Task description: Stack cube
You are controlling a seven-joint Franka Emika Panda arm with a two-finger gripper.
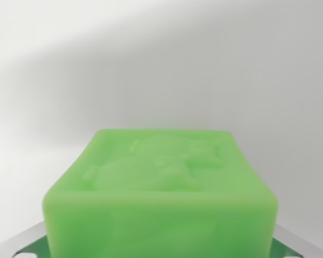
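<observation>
Bright green cube (161, 199), very close and blurry, filling the bottom middle of the wrist view toward 6 o'clock, flat top facing up, bumpy raised shape on top, rounded edges, plain pale surface behind it

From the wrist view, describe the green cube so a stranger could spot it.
Against the plain white surface, look to the bottom centre of the wrist view. The green cube fills it, close up and blurred. Its top bears a raised moulded figure; nothing else is bright green.
</observation>
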